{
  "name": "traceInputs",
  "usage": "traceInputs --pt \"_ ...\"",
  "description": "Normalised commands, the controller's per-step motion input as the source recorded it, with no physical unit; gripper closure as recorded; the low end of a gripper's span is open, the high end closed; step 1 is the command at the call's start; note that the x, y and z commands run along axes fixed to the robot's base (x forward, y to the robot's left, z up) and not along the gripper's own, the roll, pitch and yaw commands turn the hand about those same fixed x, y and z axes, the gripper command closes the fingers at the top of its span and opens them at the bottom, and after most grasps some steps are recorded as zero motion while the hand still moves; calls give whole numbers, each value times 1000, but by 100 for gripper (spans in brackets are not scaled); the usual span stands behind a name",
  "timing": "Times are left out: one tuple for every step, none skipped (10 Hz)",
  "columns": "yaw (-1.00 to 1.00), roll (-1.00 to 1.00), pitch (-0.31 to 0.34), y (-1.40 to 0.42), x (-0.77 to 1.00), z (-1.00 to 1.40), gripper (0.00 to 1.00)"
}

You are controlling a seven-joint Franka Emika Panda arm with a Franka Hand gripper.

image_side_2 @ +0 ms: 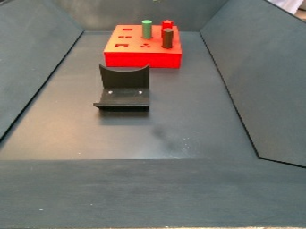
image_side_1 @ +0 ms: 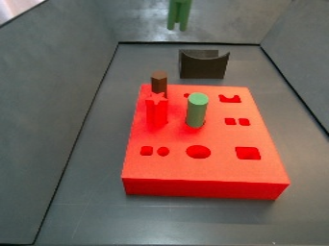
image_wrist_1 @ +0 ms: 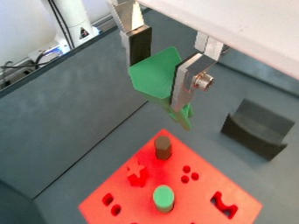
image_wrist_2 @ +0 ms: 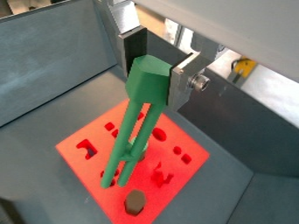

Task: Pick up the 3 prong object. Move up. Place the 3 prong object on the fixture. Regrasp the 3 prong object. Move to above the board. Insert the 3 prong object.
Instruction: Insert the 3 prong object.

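Two flat silver fingers (image_wrist_2: 184, 80) of the gripper (image_wrist_2: 158, 66) are seen closed on the broad end of the 3 prong object (image_wrist_2: 138, 122) in both wrist views, so the piece is held between the dark pads. In a wrist view the green piece (image_wrist_1: 156, 77) is gripped by its flat body, and its prongs are pointed down toward the board (image_wrist_1: 187, 188). The long prongs are shown hanging in the air over the red block (image_wrist_2: 187, 162), with no contact that can be made out.

Only the lower tip of the green piece (image_side_1: 180, 12) is caught at the upper edge of a side view, well above the floor, beyond the board's far edge and above the fixture; the fingers themselves are cut off there.

On the board (image_side_1: 193, 168) an upright green cylinder peg (image_side_1: 198, 110) is set near the middle, and a brown peg (image_side_1: 160, 84) is stood near the far left corner, beside a raised red block (image_side_1: 156, 109). Several variously shaped holes are spread over the board's top.

Beyond the board's far edge the fixture (image_side_1: 202, 63) is placed on the dark floor (image_side_1: 77, 144), apart from the board. In a side view the fixture (image_side_2: 123, 87) is seen nearer the camera, with the board (image_side_2: 145, 46) behind it toward the far wall.
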Motion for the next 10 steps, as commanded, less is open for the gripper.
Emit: traceInputs --pt "0 -446 296 134 603 0 100" --pt "114 -383 100 109 674 -169 100" --pt "314 -337 4 134 531 -320 100" --pt "554 -279 -6 17 383 -417 100" --pt "697 -231 -81 0 280 -474 100" --pt "854 -166 -207 0 123 -483 100" --pt "957 -139 -249 0 0 -417 100" --pt "963 -134 -244 0 0 -411 100" --pt "960 -133 -251 0 0 -409 100" --pt "937 -117 -274 0 0 -411 100"
